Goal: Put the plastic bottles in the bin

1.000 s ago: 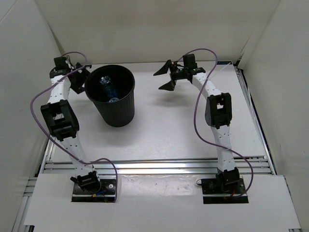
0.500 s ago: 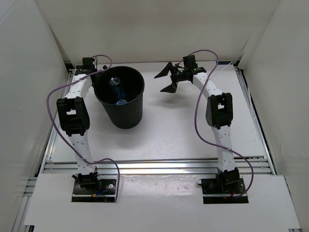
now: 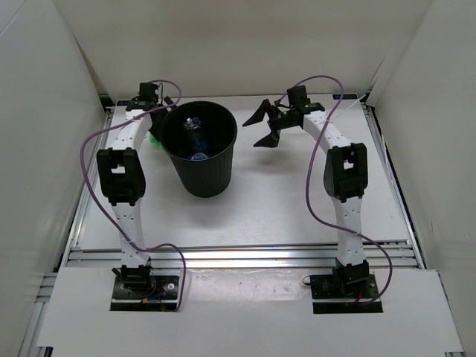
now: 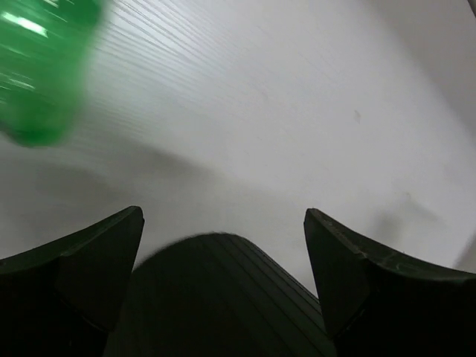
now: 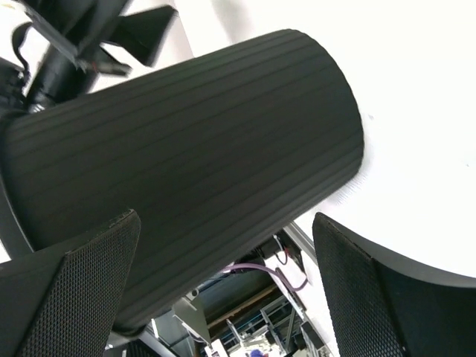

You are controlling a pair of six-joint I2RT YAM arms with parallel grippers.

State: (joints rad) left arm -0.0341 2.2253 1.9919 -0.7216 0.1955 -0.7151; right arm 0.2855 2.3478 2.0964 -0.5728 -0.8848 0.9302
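The black bin [image 3: 201, 167] stands upright at the back of the table, left of centre. A clear bottle with a blue label [image 3: 195, 138] lies inside it. A green bottle [image 3: 154, 136] peeks out on the table at the bin's left side; it also shows blurred in the left wrist view [image 4: 41, 67]. My left gripper [image 3: 158, 116] is open and empty against the bin's back left, the ribbed bin wall [image 4: 216, 297] between its fingers. My right gripper [image 3: 265, 125] is open and empty, to the right of the bin, facing its wall [image 5: 193, 126]. Other bottles are hidden.
White walls close in the table on the left, back and right. An aluminium rail [image 3: 245, 254] runs along the near edge in front of the arm bases. The left arm's purple cable [image 3: 88, 160] loops out to the left.
The bin has slid to the right, with my left arm swinging right behind it. The green bottle now shows at the bin's left. My right gripper has shifted slightly right.
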